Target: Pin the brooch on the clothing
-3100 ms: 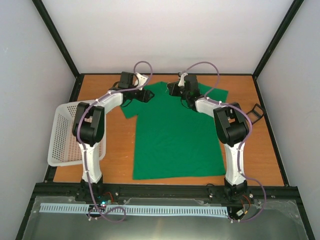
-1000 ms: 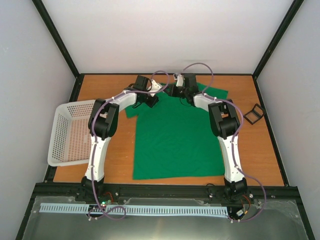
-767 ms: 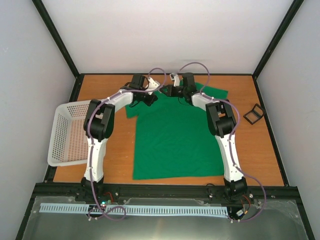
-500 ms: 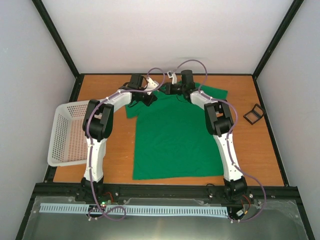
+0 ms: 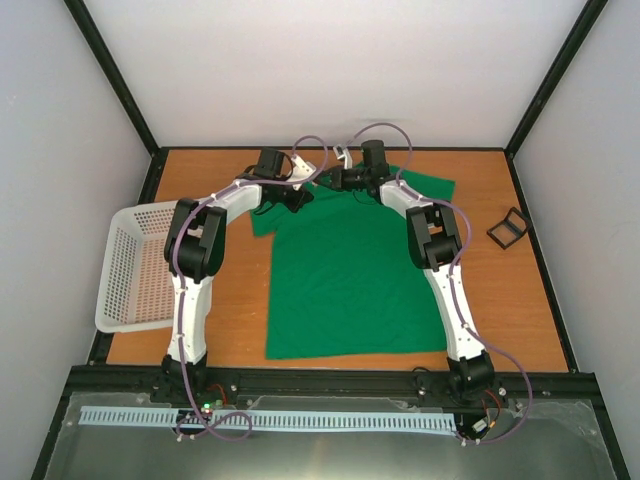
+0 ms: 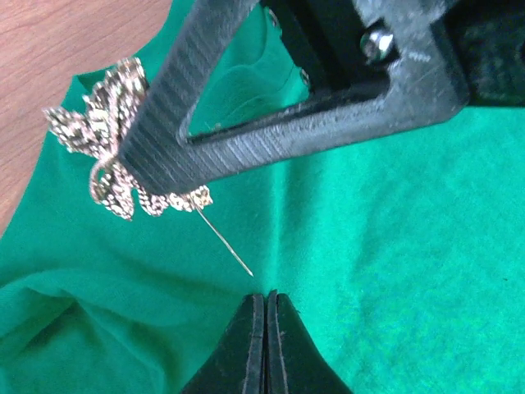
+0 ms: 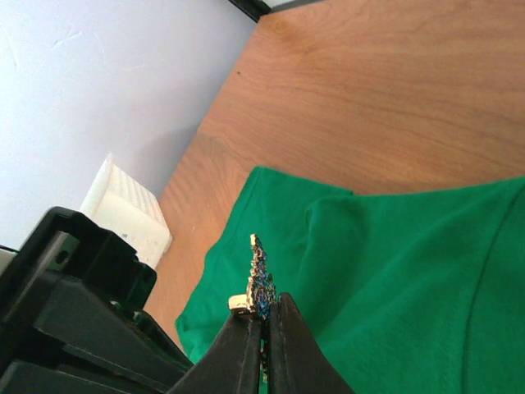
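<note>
The clothing (image 5: 350,270), a green T-shirt, lies flat on the wooden table. Both grippers meet at its collar. My right gripper (image 7: 265,305) is shut on the brooch (image 7: 262,279), a small silvery ornament standing edge-on between its fingertips. In the left wrist view the brooch (image 6: 102,139) shows beside a black right finger (image 6: 246,107), and its bare pin (image 6: 225,242) slants down toward the cloth. My left gripper (image 6: 267,297) is shut, its tips pinching the clothing (image 6: 394,246) where a crease rises, just below the pin's point. From above, the left gripper (image 5: 297,197) and the right gripper (image 5: 336,180) are almost touching.
A white mesh basket (image 5: 135,265) hangs over the table's left edge. A small black square box (image 5: 507,227) sits at the right, near the frame. The left sleeve (image 7: 238,246) lies bunched below the brooch. The enclosure's back wall stands just behind both wrists.
Both wrists have come down a little at the collar. The left gripper has closed its jaws on the cloth.
</note>
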`<state>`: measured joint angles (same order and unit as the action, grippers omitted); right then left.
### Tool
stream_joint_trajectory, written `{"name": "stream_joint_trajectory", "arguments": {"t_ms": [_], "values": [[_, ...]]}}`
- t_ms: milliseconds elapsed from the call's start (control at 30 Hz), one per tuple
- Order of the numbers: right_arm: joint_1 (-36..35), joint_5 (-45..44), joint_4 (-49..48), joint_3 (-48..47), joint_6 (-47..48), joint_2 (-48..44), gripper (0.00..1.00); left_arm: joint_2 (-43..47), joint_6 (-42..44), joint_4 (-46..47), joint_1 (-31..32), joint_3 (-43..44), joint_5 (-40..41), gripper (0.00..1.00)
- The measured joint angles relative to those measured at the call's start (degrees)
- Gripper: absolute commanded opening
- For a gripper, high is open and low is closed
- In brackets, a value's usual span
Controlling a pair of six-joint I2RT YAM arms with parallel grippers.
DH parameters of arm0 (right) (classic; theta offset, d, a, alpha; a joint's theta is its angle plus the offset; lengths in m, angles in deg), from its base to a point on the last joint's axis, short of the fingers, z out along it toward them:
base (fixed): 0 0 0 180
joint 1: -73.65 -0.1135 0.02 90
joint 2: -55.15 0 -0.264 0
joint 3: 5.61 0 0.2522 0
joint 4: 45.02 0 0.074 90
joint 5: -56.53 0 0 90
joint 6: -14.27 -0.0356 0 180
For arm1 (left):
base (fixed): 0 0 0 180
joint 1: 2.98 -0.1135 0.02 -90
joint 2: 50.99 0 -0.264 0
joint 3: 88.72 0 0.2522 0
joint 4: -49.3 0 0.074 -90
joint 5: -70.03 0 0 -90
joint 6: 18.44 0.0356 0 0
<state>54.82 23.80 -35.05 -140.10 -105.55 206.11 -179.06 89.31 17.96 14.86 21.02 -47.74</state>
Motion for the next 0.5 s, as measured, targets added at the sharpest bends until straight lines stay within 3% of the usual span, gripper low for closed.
{"name": "stream_joint_trajectory", "arguments": {"t_ms": [500], "values": [[0.2,1.6,2.9,-6.3,-1.4,3.7,0.03,0.0,0.6,0.7,-0.2,-2.0,-1.2,0.01]]}}
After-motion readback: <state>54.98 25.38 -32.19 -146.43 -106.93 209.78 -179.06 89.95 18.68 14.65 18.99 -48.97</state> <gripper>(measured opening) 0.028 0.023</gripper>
